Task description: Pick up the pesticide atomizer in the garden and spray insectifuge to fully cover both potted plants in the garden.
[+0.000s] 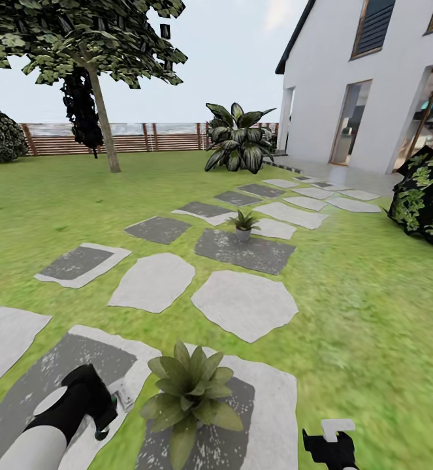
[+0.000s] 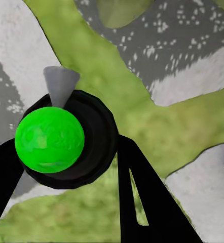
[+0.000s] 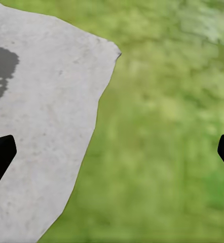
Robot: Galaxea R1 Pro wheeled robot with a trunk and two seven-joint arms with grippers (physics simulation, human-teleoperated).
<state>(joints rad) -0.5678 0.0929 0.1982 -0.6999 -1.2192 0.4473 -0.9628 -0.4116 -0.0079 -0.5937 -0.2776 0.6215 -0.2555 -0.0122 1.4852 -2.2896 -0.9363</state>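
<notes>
The nearer potted plant [image 1: 190, 391], a low rosette of pointed green leaves, sits on a stepping stone just in front of me. The other potted plant [image 1: 243, 225] stands farther along the path on a dark stone. My left gripper [image 1: 102, 410] is left of the near plant, shut on the pesticide atomizer [image 1: 122, 395], whose whitish nozzle points toward the leaves. In the left wrist view the atomizer [image 2: 48, 139] shows a bright green round body in a black ring with a grey nozzle, between the black fingers [image 2: 142, 197]. My right gripper [image 1: 332, 445] hangs open over grass and stone [image 3: 112, 157].
Grey stepping stones [image 1: 242, 303] run across the lawn toward the white house [image 1: 373, 85]. A large broad-leaved plant [image 1: 239, 138] stands at the path's far end, a dark leafy bush [image 1: 428, 199] at right. A tree [image 1: 105, 124] and brown slatted fence [image 1: 151, 137] close the back.
</notes>
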